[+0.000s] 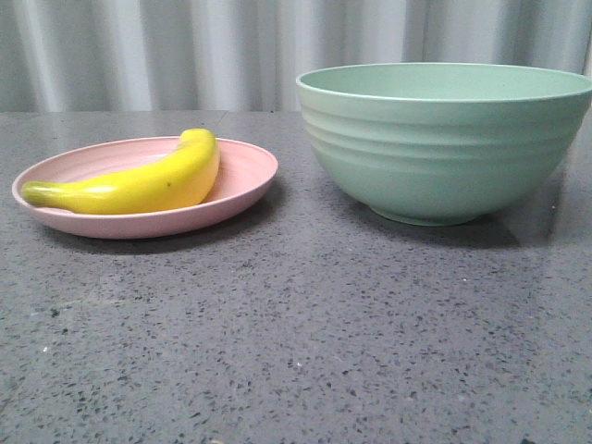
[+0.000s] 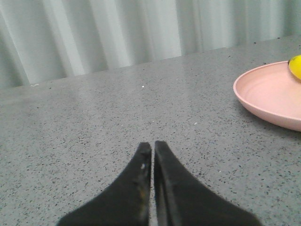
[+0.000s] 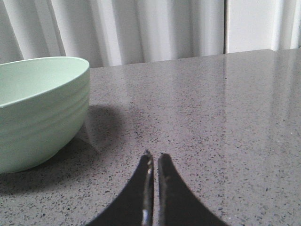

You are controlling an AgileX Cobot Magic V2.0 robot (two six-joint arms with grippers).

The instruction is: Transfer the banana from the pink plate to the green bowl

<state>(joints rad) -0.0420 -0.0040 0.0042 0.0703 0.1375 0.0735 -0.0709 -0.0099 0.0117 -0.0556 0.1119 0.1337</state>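
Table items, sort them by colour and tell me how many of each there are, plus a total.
Yellow: 1, the banana
Pink: 1, the pink plate under the banana
Green: 1, the green bowl
Total: 3

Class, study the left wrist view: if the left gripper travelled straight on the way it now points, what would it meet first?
Probably nothing on the table. The left gripper, shut, points over bare tabletop toward the curtain. The pink plate lies off to one side of that line, so likely missed, though depth is unclear.
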